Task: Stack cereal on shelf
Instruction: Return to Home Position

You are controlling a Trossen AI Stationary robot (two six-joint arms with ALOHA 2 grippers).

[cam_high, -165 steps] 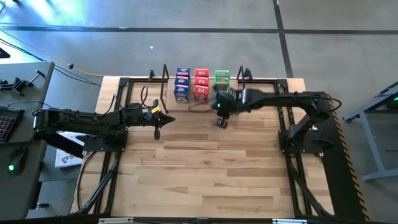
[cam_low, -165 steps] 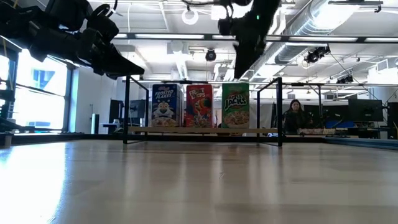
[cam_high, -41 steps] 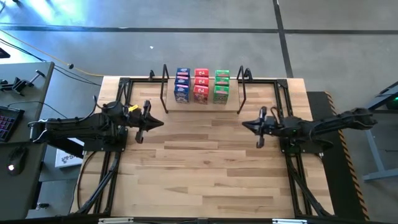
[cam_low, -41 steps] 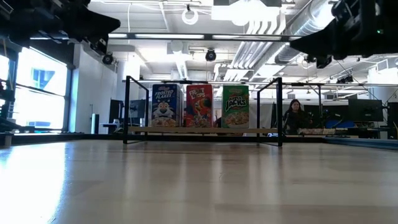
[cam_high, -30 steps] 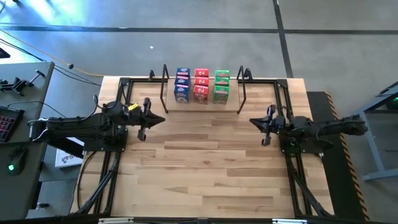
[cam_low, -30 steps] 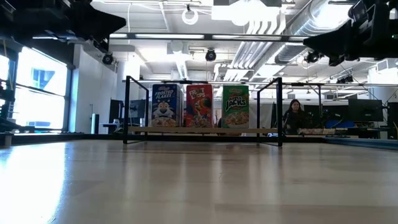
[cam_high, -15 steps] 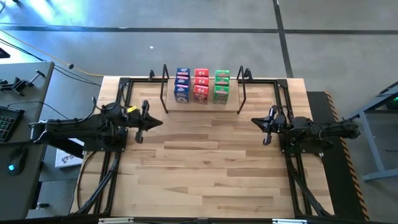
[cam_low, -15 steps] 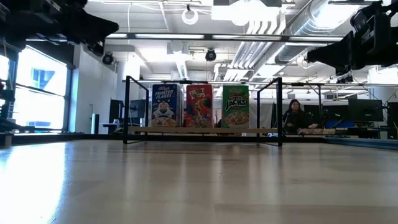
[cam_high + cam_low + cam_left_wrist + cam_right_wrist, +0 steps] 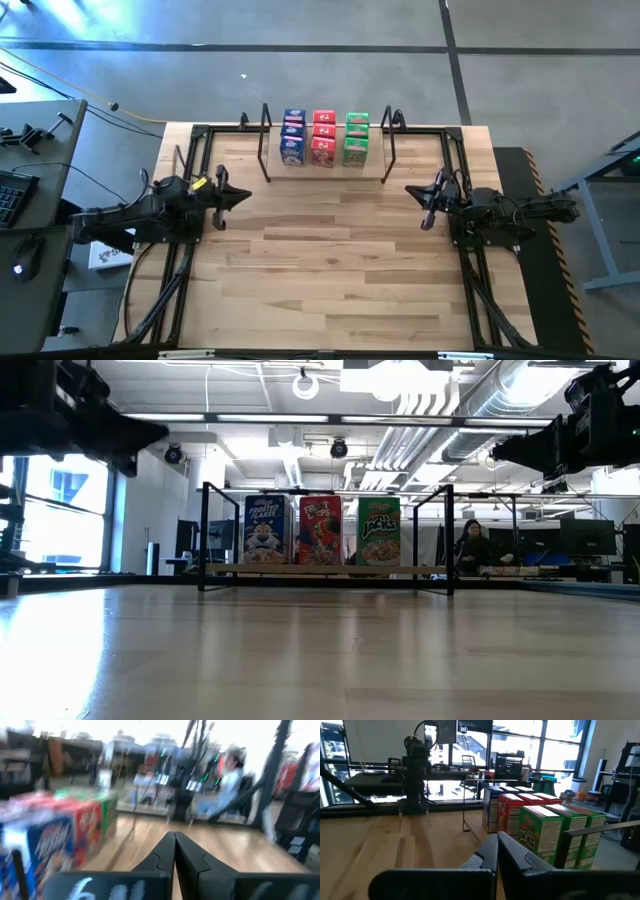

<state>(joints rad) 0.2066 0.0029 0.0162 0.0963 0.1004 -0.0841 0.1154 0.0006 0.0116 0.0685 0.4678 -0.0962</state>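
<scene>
Cardboard cereal rows on the wooden shelf; left tool, right tool seemingly pinched narrow.

left gripper: fingers pressed together | cereal boxes (blue, red, green) close by | person, apparently seated, beyond

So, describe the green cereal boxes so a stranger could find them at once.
At the far edge of the plank table stands a narrow shelf with black wire ends. Three lines of cereal boxes stand on it; the green boxes form the right-hand line, beside the red boxes, with the blue boxes beyond.
</scene>
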